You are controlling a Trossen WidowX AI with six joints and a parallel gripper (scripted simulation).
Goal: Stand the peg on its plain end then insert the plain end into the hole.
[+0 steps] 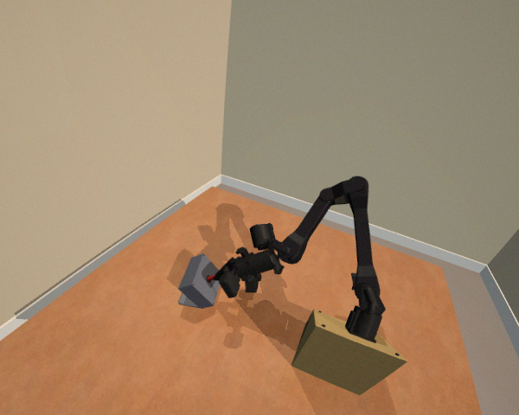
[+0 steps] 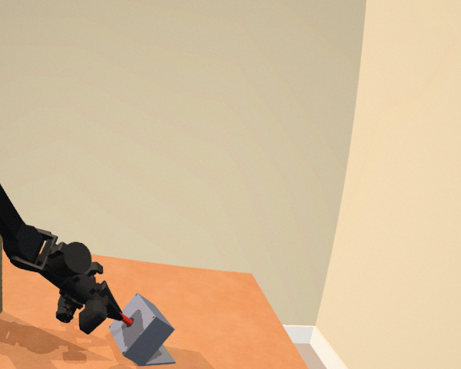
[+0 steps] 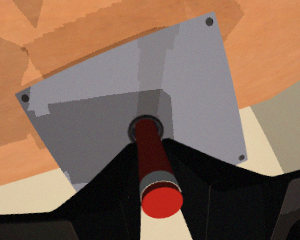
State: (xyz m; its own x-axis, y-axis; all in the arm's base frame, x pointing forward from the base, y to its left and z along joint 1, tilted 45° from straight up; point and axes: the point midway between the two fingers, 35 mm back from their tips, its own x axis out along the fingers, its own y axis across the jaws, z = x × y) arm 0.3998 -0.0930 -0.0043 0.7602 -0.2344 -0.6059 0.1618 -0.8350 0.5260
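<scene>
The red peg (image 1: 211,277) (image 2: 127,318) (image 3: 151,155) is held along the gripper's axis, its plain end inside the hole's mouth; how deep it sits is hidden. Its white band (image 3: 159,178) is on the end nearer the wrist camera, on the gripper side. My gripper (image 1: 217,275) (image 2: 119,315) (image 3: 149,148) is shut on the peg, its fingertips a short way off the panel face. The grey sloped panel (image 1: 197,292) (image 2: 151,339) (image 3: 205,90) faces the gripper. The dark-rimmed hole (image 3: 131,131) surrounds the peg near the middle of the face.
The panel stands on a thin base plate (image 1: 187,302) (image 2: 163,358) on the orange-brown table (image 1: 138,348) (image 2: 207,294). The arm's base sits on a yellowish block (image 1: 347,354). Walls rise behind the table. Dark corner screws show on the panel face.
</scene>
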